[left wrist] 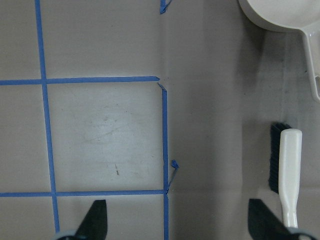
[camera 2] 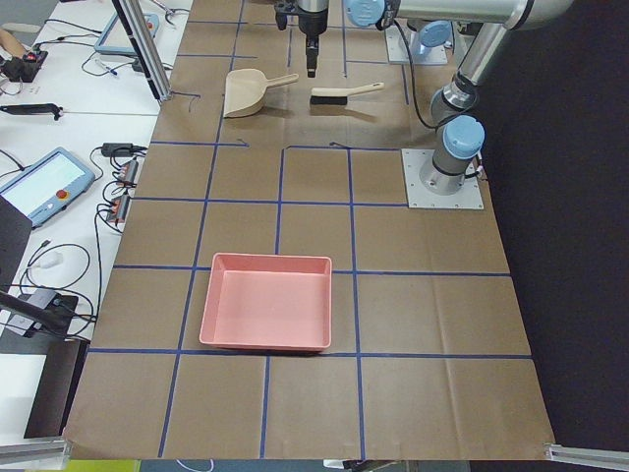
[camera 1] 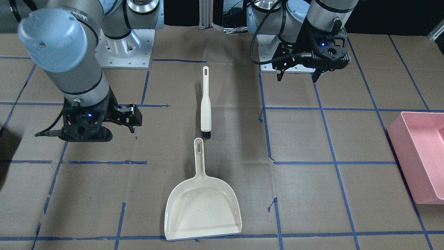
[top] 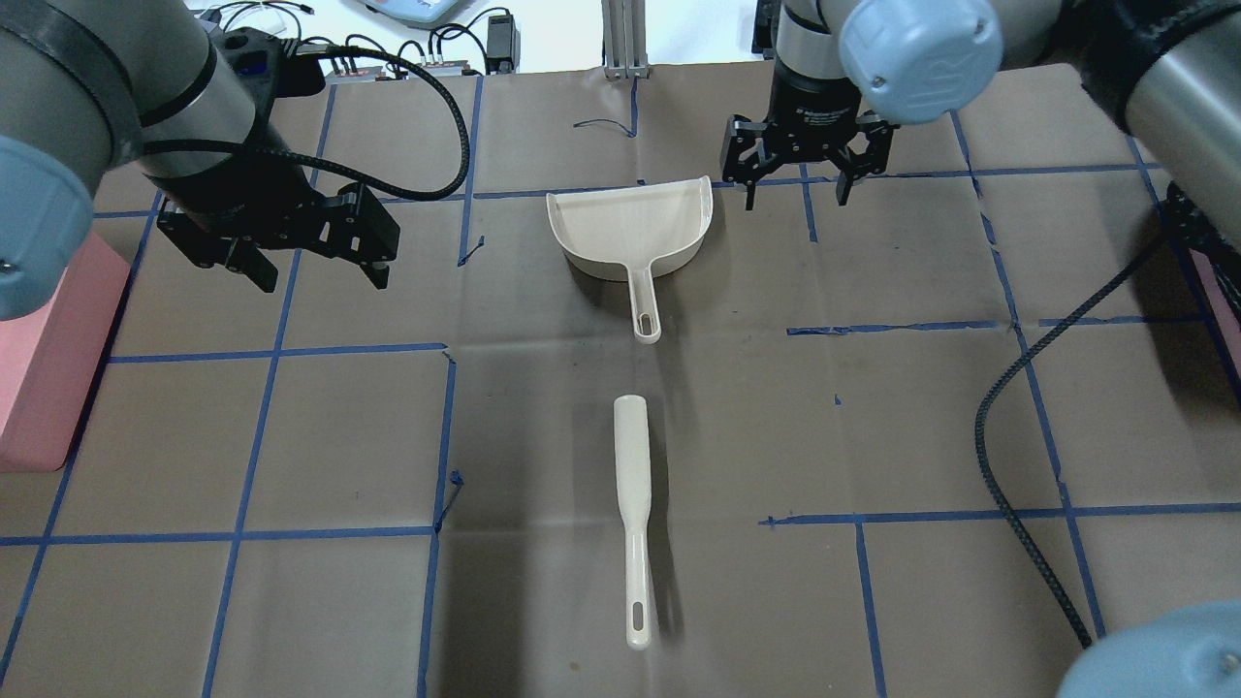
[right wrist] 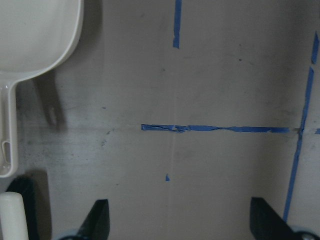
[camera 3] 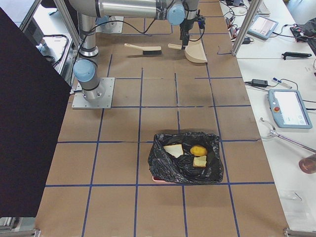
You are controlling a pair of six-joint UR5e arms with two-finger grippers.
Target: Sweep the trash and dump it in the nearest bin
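The trash lies in a bin lined with a black bag (camera 3: 185, 165): two bread pieces (camera 3: 173, 150) and a round yellow-brown fruit (camera 3: 198, 149). A cream dustpan (camera 1: 203, 208) and a cream brush (camera 1: 205, 104) lie in line on the table's middle, and nothing holds them. My left gripper (top: 320, 279) hovers open to the left of the dustpan (top: 630, 228), and its wrist view shows the brush (left wrist: 290, 175) to the right of its fingers (left wrist: 95, 222). Open and holding nothing, my right gripper (top: 795, 197) hangs just right of the pan's mouth.
A pink bin (camera 2: 265, 300) with nothing in it stands at the table's end on my left, also at the overhead view's left edge (top: 48, 368). Brown paper with a blue tape grid (top: 271, 349) covers the table. A black cable (top: 1018, 465) hangs from the right arm.
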